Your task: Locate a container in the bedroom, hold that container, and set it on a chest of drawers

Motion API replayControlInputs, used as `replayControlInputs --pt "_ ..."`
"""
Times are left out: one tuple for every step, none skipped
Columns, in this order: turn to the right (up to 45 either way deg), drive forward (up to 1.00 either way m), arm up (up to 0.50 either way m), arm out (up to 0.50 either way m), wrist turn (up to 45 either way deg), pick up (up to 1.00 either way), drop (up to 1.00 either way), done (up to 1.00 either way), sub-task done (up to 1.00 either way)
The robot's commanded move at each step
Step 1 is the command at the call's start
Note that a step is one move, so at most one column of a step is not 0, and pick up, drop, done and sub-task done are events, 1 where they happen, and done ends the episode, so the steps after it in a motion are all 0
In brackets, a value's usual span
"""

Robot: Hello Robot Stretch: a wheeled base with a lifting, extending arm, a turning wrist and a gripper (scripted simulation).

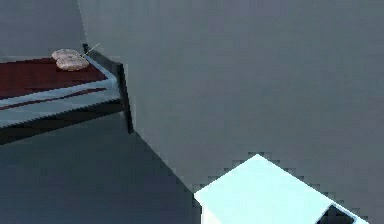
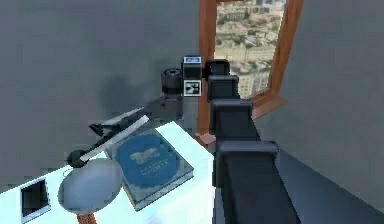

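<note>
**Progress.** Early. I can record no step as done. Where the container is I cannot tell, as nothing before me has a shape I would pass as one. In my judgement, locating it, holding it and setting it on a chest of drawers are all not yet done. My jaws stand at the far end of my dark square arm bar point(image 2: 250, 170), out over the counter's clutter. I cannot tell their state, nor whether they hold anything, because things lie on the surface behind them.

**Surface, arm side view, left to right.** A smooth white counter point(image 2: 188, 142) carries three items, all near one another:
- a flat dark slab with a white edge, phone-like point(image 2: 35, 198)
- a grey oval racket-like thing with a brown handle point(image 2: 90, 185)
- a flat blue book point(image 2: 150, 168), just beside the racket-like thing

**Room.**
- **Forward view's left:** a low bed with a dark red cover and dark frame point(image 1: 50, 85) stands against a plain grey wall point(image 1: 250, 70). A pale pinkish pillow point(image 1: 70, 60) lies at its head.
- **Forward view's bottom right:** a corner of the white counter point(image 1: 260, 185) comes into the picture.
- **Arm side view's right:** a tall wooden-framed window point(image 2: 290, 50) looks out on buildings.

The bed suggests this is the bedroom. I judge the search must go on past this counter.
</note>
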Motion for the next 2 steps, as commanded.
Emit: replayControlInputs --pt "0.0 0.00 0.00 -0.10 0.0 0.00 0.00 0.00 0.00" --pt "0.0 0.00 0.00 0.00 0.0 0.00 0.00 1.00 0.00"
